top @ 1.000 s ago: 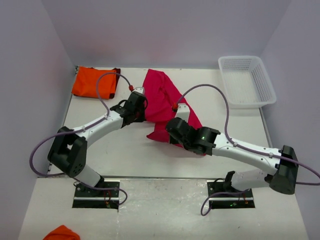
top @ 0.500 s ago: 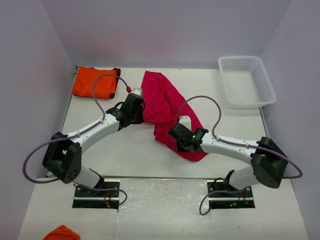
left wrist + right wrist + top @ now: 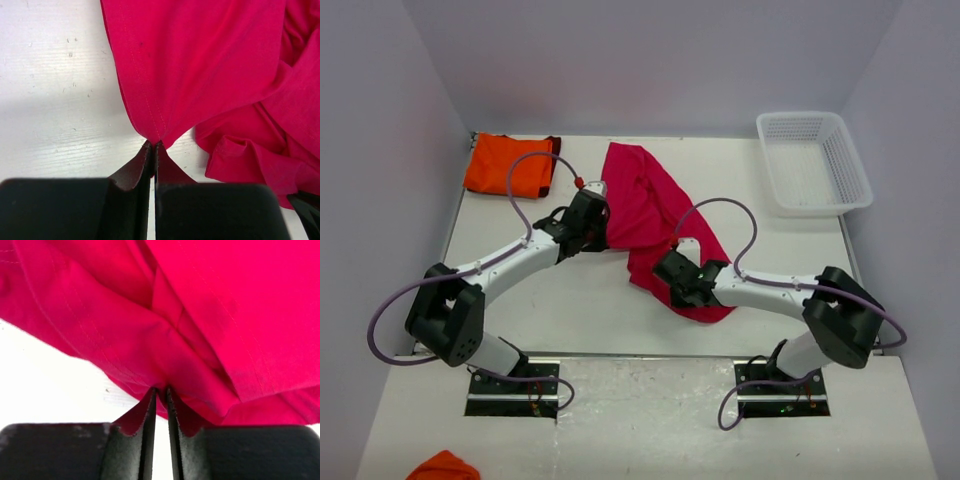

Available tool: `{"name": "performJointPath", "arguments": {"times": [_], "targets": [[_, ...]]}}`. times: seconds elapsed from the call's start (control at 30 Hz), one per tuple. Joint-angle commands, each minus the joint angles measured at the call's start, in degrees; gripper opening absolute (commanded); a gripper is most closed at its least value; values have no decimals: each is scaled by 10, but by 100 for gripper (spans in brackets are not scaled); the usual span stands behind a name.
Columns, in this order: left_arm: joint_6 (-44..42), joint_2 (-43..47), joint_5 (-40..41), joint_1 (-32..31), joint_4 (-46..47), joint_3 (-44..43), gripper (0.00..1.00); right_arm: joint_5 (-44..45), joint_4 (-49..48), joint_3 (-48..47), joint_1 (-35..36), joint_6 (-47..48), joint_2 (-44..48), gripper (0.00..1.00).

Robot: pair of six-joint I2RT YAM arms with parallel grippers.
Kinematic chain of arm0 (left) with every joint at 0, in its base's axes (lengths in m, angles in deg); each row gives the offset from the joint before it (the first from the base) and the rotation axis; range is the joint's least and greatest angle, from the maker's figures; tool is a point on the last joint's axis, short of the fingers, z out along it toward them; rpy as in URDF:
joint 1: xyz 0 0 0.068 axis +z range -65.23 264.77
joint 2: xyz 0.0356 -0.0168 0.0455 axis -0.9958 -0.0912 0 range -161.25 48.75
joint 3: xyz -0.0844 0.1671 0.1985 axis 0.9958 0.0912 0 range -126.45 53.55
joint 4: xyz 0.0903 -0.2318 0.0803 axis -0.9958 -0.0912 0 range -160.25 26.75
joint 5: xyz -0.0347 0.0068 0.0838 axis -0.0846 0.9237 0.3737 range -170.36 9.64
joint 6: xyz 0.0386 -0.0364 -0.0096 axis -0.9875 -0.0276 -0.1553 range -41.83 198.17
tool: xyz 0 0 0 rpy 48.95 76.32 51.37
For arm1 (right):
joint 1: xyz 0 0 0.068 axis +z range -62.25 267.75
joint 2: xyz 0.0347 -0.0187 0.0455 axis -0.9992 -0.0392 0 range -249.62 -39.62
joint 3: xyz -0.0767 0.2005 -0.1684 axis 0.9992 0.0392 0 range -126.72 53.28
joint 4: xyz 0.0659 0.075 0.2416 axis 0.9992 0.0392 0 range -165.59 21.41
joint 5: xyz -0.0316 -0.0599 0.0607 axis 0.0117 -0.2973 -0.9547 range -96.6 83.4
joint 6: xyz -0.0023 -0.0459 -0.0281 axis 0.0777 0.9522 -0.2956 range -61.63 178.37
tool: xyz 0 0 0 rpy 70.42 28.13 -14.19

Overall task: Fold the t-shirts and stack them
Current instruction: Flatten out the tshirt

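The crimson-pink t-shirt (image 3: 650, 215) lies crumpled in the middle of the table, stretched from the back toward the front right. My left gripper (image 3: 600, 222) is shut on its left hemmed edge (image 3: 150, 120), pinching the stitched seam at the fingertips (image 3: 153, 146). My right gripper (image 3: 672, 272) is shut on a fold of the same shirt at its front part (image 3: 160, 390). The orange t-shirt with the dark maroon edge (image 3: 510, 163) lies folded at the back left corner, away from both grippers.
A white lattice basket (image 3: 813, 162) stands at the back right. A bit of orange cloth (image 3: 442, 466) lies off the table at the bottom left. Purple cables loop over both arms.
My right gripper has moved down and toward the front, drawing the shirt's front part lower onto the table. My left gripper has shifted only slightly and still holds the hem.
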Motion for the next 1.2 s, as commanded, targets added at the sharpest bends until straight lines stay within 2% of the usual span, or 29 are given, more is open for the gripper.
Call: {"name": "performJointPath", "arguments": {"times": [0.0,0.07,0.1,0.3,0.4,0.53,0.73,1.17], "targets": [[-12,-9,-12,3,22,4,0,34,-19,17,0,-33,67,18],[-12,-11,-16,2,27,7,0,55,-25,35,3,-50,94,21],[-12,-12,-17,2,29,7,0,67,-33,49,6,-57,122,29],[-12,-15,-17,-1,32,11,0,87,-45,78,25,-104,187,36],[-12,-13,-18,-1,32,14,0,96,-48,86,43,-144,196,34],[-14,-12,-19,-2,35,18,0,118,-84,121,108,-202,204,33],[-14,-5,-19,-2,35,25,0,122,-127,159,143,-284,183,32],[-13,-1,-23,-4,36,28,0,159,-108,183,139,-329,181,31]]}}
